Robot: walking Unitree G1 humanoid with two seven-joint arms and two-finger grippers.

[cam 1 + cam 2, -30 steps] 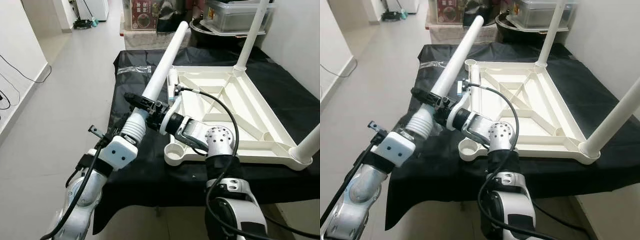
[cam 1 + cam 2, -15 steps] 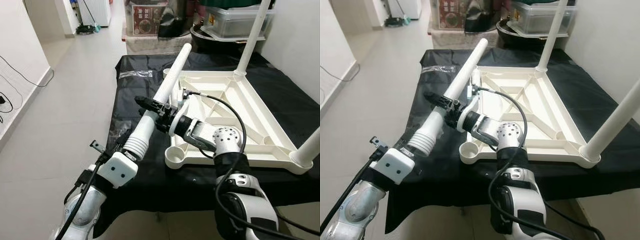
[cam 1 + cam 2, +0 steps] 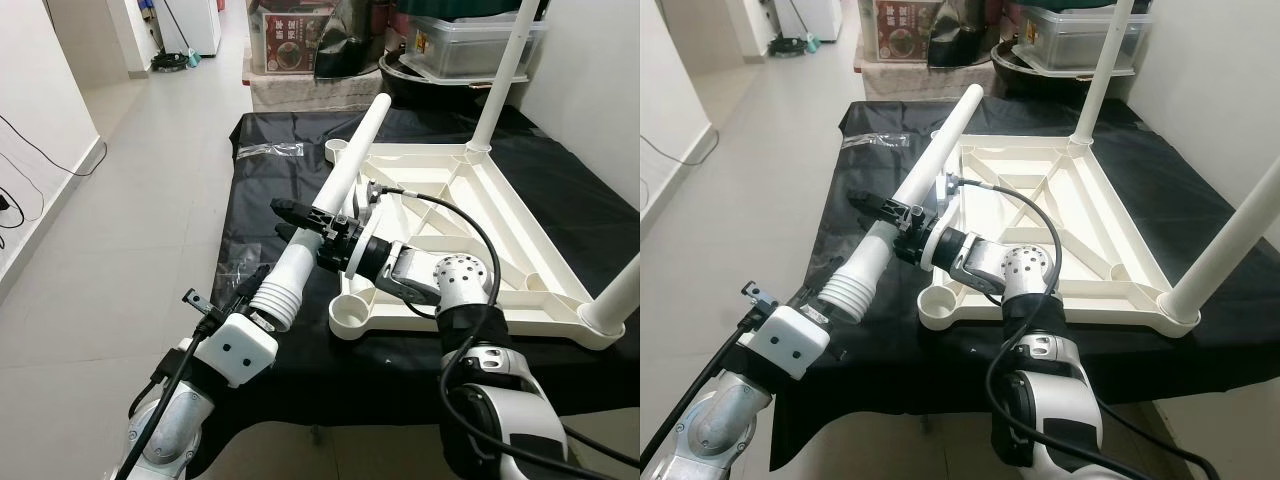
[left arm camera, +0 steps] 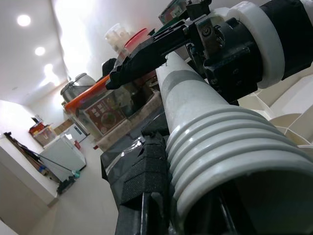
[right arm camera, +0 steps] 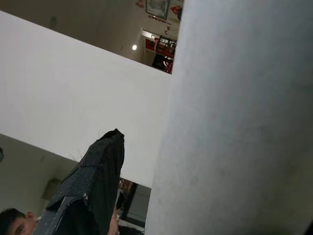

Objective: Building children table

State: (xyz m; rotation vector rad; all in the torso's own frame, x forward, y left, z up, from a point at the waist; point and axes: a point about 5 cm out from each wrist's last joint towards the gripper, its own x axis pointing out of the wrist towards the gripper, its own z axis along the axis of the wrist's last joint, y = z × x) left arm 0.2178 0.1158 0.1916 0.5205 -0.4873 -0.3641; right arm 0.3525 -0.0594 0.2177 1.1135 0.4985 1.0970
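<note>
Fingers of the left gripper point(image 3: 262, 292) clamp the ribbed threaded end of the white leg point(image 3: 340, 189), steadying it aslant above the black desk point(image 3: 240, 220). Further right, the right gripper point(image 3: 300, 222) is open around the leg mid-shaft, probably to steer the thread toward the empty corner socket point(image 3: 351, 312) of the upturned tabletop point(image 3: 470, 210).

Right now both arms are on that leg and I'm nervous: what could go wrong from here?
1. The leg is long and tilted, and its far end hangs over the tabletop; a swing might knock the upright leg.
2. The left gripper holds the ribbed end and the right gripper is open around the mid-shaft; mismatched moves could twist it loose.
3. The empty socket sits at the tabletop's corner; a push there could slide it on the cloth.
</note>
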